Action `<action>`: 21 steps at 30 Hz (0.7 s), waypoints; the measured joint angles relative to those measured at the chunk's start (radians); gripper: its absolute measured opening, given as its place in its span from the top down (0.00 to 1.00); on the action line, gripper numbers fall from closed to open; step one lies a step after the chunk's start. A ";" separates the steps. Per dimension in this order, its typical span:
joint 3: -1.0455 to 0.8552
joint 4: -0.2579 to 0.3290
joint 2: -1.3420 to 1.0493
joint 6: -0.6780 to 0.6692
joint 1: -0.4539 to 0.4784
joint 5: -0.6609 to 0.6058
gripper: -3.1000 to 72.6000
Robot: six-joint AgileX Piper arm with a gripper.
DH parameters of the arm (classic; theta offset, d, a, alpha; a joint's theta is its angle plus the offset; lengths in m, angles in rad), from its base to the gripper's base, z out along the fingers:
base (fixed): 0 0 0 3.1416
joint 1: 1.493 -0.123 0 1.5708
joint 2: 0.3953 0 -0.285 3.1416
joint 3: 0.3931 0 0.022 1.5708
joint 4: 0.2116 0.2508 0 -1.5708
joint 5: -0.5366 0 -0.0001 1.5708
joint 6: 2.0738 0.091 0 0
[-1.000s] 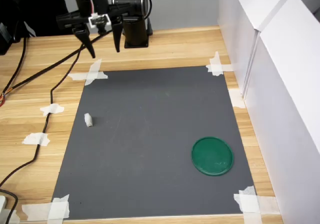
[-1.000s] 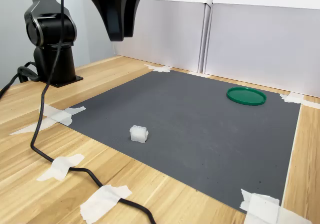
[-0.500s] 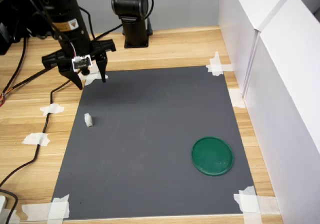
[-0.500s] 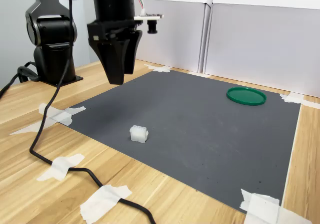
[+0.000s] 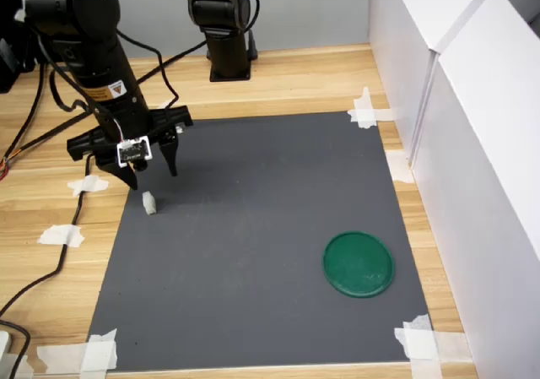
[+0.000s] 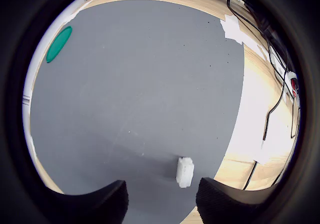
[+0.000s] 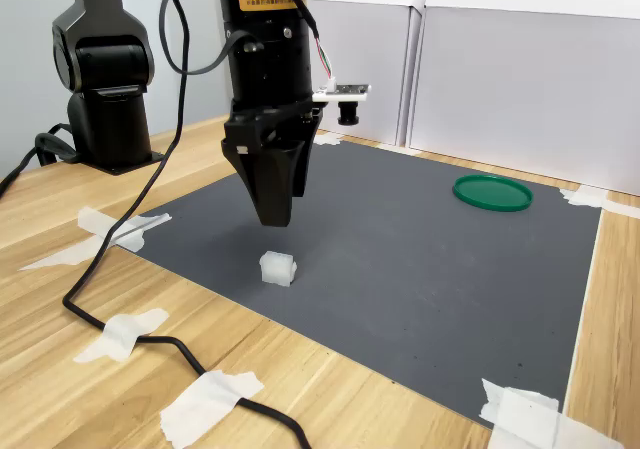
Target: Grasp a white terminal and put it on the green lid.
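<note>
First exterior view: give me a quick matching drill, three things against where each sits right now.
Things:
1. white terminal
2. green lid
3. gripper

Places or states:
A. lying flat on the mat toward the first exterior view's lower right
B. open, above the mat, holding nothing
C. on the mat near its edge on the first exterior view's left, just below the fingertips

Pairs: 1-C, 2-A, 3-B

Yellow label on the arm [image 7: 268, 29] in the second exterior view — dark print, too small to read, yellow warning-triangle sticker on the arm [image 5: 112, 88] in the first exterior view — its symbol unclear, no other writing legible.
</note>
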 joint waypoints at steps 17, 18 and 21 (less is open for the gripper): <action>0.005 0.005 0.080 0.001 0.000 0.005 0.20; 0.005 0.005 0.081 0.001 0.000 0.005 0.20; 0.005 0.007 0.081 0.005 0.000 0.005 0.20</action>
